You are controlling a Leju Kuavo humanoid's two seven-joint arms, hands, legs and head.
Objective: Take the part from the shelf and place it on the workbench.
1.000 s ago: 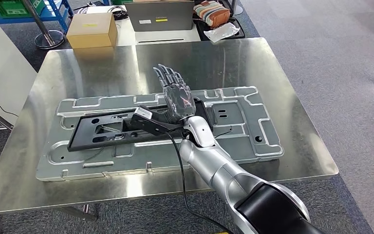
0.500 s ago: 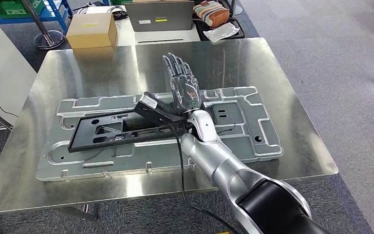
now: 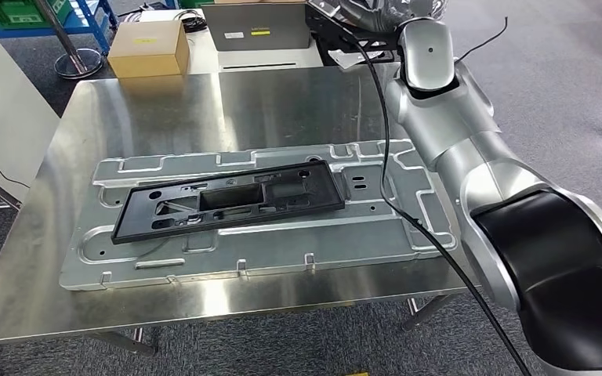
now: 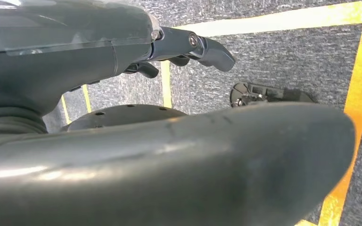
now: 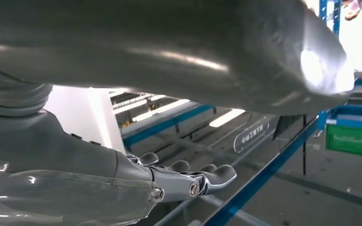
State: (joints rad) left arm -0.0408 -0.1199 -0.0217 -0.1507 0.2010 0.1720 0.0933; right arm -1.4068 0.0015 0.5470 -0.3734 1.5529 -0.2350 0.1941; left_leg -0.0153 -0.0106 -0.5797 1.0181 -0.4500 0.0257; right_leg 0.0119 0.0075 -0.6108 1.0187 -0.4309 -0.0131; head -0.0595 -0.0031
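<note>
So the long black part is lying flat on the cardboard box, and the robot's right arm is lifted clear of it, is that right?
Not quite. In the head view the black part lies flat on the grey metal plate on the steel workbench; the cardboard box sits beyond the workbench. The right arm is indeed lifted clear of it.

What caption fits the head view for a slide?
Black part lying on the grey plate on the workbench, right arm raised.

Black part (image 3: 227, 200) on silver-grey stamped plate (image 3: 259, 251); brushed steel workbench (image 3: 63, 290). Tan cardboard box (image 3: 148, 47). Grey speckled carpet (image 4: 283, 61), yellow tape lines (image 4: 358, 94). Green bin (image 5: 350, 137), blue rack (image 5: 264, 176).
</note>
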